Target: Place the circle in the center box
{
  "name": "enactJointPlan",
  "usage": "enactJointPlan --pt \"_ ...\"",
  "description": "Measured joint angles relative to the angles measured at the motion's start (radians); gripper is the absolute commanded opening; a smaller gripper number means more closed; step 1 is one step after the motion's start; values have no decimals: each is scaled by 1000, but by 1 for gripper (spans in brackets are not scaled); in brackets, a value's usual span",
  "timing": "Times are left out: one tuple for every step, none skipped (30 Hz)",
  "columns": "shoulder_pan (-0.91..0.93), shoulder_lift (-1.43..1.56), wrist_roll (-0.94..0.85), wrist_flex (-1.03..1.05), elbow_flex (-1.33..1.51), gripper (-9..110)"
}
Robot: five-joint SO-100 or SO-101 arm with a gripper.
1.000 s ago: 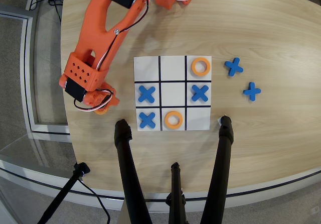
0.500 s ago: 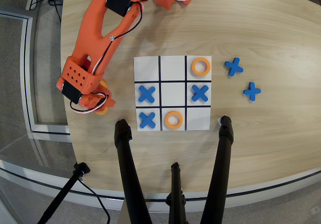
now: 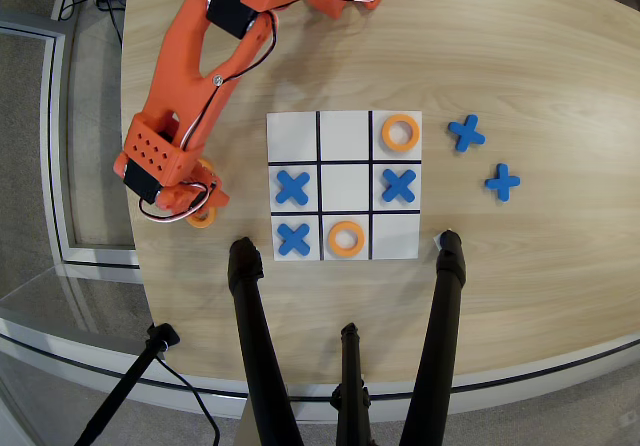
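Circle pieces sit left of the board in the overhead view, and the one you want pokes out from under the gripper — only its lower edge shows, just below the orange wrist block. A second orange sliver shows at the wrist's upper right edge, probably another ring. Over the last second your wrist has crept a little up and to the left in this view, then settled over those rings, so you are lining up a pick rather than carrying anything. Whether the fingers are spread or closed on the ring you cannot tell from here — the wrist hides them. The center box is bare, flanked by a blue cross on its left and another on its right, well apart from your gripper. Nothing is placed yet; the grasp comes first.
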Motion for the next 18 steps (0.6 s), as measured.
enactJointPlan --pt "3 -2 0 0 0 23" --pt "5 -5 0 0 0 23" --pt "5 -6 0 0 -2 23" --pt "5 -8 0 0 -2 23" --pt "6 -11 0 2 -5 23" --pt "6 -17 0 3 -8 23" --pt "5 -20 0 3 -8 23" --pt "5 -23 -2 3 -8 23" --pt "5 -23 -2 3 -9 23" --pt "5 -29 -2 3 -9 23" --pt "5 -34 -5 3 -9 23" --pt "5 -38 -8 3 -9 23" --pt "5 -41 -8 3 -9 23" --pt "5 -48 -9 3 -11 23" --pt "5 -52 -9 3 -15 23" --pt "6 -55 -9 3 -18 23" --pt "6 -57 -9 3 -21 23" --pt "6 -58 -9 3 -23 23"
